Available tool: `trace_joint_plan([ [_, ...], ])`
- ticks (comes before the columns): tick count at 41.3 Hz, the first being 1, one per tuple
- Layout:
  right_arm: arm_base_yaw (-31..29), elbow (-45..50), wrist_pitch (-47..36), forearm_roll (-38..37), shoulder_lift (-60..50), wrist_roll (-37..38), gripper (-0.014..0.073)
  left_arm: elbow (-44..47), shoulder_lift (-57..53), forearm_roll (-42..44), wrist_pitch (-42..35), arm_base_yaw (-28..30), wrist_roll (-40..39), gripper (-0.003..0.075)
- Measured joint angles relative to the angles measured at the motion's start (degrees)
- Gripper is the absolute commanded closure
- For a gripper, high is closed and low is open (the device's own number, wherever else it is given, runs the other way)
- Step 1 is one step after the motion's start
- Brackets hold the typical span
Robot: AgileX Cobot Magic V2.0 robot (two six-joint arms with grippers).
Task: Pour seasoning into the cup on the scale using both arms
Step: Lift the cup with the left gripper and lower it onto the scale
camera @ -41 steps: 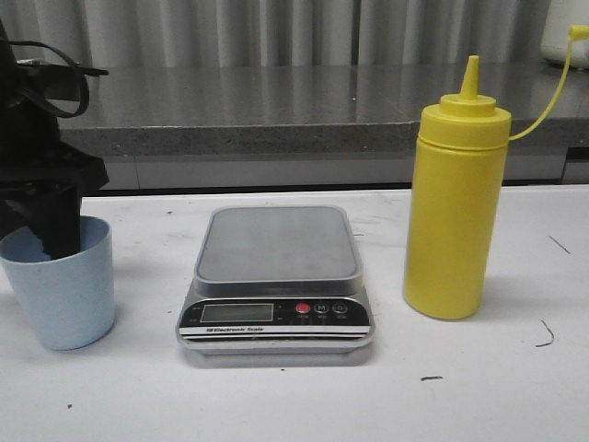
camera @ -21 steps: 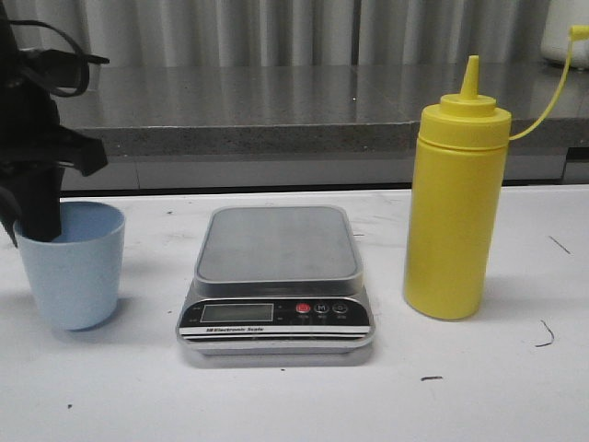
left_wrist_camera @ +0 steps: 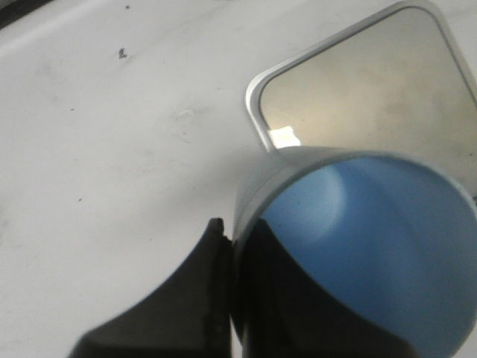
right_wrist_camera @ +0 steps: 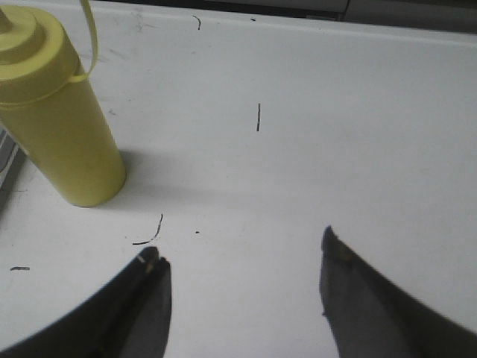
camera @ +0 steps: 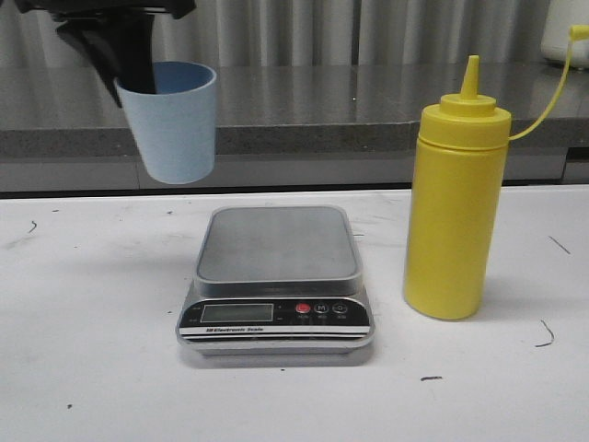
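Note:
My left gripper (camera: 129, 69) is shut on the rim of the light blue cup (camera: 171, 122), one finger inside and one outside, and holds it in the air above and left of the scale (camera: 276, 281). In the left wrist view the cup (left_wrist_camera: 373, 246) hangs beside a corner of the scale platform (left_wrist_camera: 365, 89), with the gripper (left_wrist_camera: 237, 237) pinching its wall. The yellow seasoning bottle (camera: 455, 203) stands upright on the table right of the scale, its cap strap trailing up to the right. My right gripper (right_wrist_camera: 242, 250) is open over bare table, apart from the bottle (right_wrist_camera: 56, 119).
A grey stone counter (camera: 304, 106) runs along the back behind the white table (camera: 92, 368). Small dark marks dot the table surface (right_wrist_camera: 258, 117).
My left gripper has lifted the cup off the table at the far left and carried it up and to the right, toward the scale. Bottle and scale have not moved.

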Motion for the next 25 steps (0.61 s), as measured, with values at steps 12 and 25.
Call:
trace_joint_plan([
  [12, 0.00, 0.00, 0.00, 0.00, 0.00, 0.00, 0.0134, -7.58, 9.45, 0.00, 2.01, -4.76, -0.68, 0.0740],
  [25, 0.00, 0.00, 0.00, 0.00, 0.00, 0.00, 0.0134, -10.26, 14.55, -0.43, 0.86, -6.84, -0.80, 0.0735],
])
